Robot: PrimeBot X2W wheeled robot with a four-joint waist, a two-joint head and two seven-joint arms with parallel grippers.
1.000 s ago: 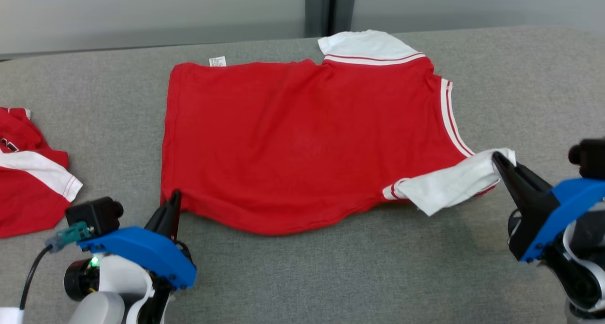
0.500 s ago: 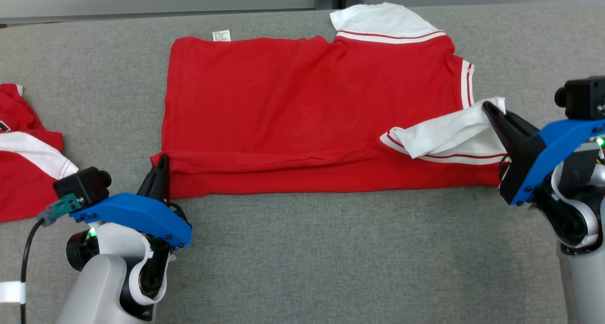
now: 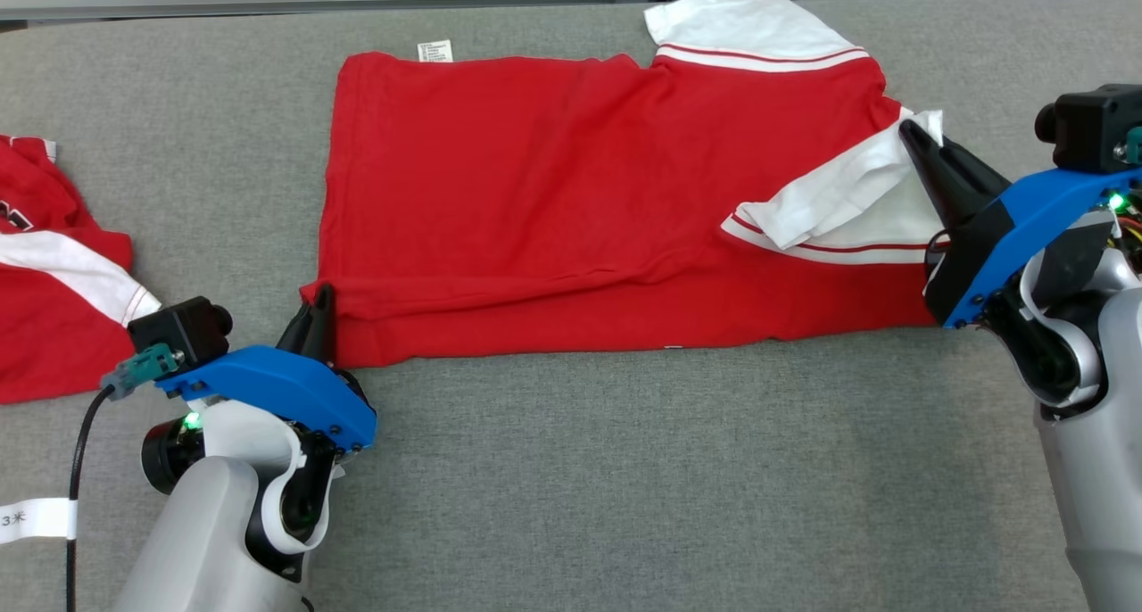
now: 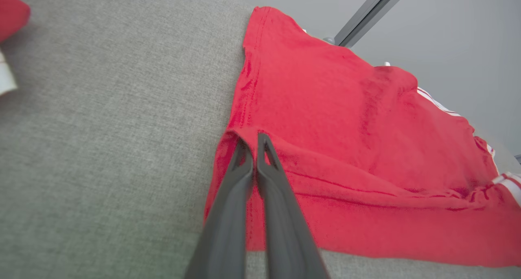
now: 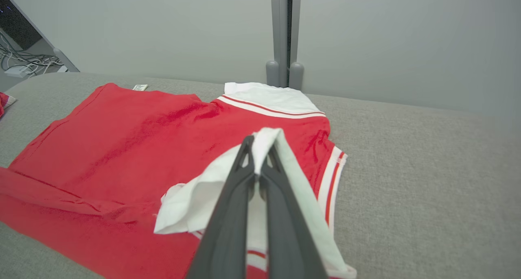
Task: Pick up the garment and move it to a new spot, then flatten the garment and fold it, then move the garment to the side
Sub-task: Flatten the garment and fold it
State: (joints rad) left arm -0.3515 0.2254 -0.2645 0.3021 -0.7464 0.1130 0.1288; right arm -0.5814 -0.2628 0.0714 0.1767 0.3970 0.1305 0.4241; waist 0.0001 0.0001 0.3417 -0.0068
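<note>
Lab-like test room, grey fabric-covered table (image 3: pixel 624 469), plain partition wall (image 5: pixel 163 27), loose cables (image 5: pixel 28 61)

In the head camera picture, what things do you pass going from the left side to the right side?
other red shirt → left gripper → red garment → white sleeve → right gripper

1. A dark-grey upright post (image 5: pixel 281 27) divides the plain pale-grey wall (image 5: pixel 163 27), with two rounded grey caps (image 5: pixel 273 73) at its foot.
2. In front of the post spreads an evenly lit grey woven tabletop (image 3: pixel 571 487).
3. Far left of the post in the right wrist view, pale cables (image 5: pixel 28 61) lie tangled.
</note>
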